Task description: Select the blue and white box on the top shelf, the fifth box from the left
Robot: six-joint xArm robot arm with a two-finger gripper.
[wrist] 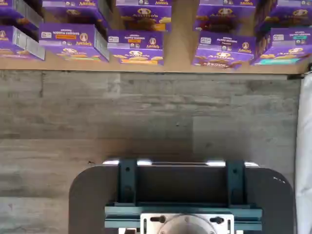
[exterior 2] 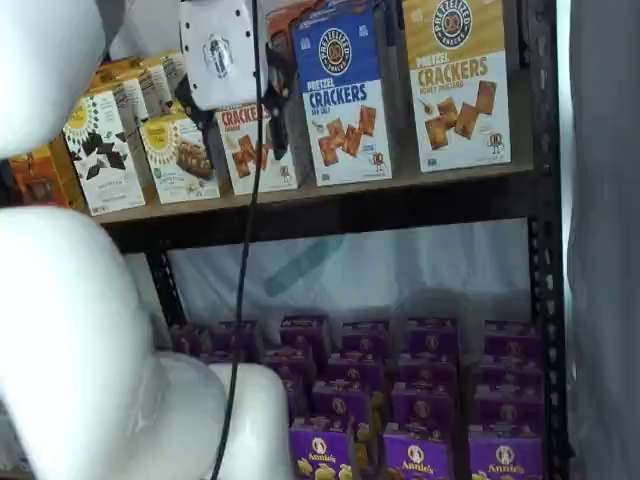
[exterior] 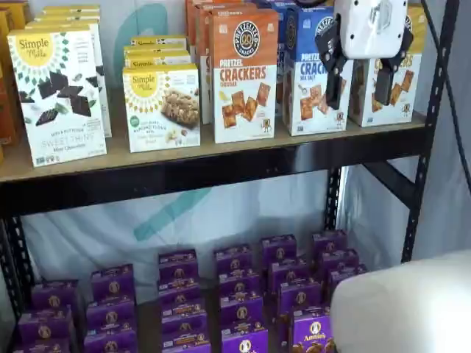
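Blue and white box: standing upright on the top shelf, between the orange carton and the yellow carton. Gripper: hanging in front of it, its 2 fingers spread with a plain gap, gripping nothing. Advice: centring the fingers on the blue carton's 2 sides before closing is looking wise, avoiding both neighbours.

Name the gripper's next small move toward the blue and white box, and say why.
Probably ease straight in toward the shelf. In a shelf view the gripper hangs open in front of the blue and white box, which stands upright on the top shelf beside the orange box, not yet between the fingers.
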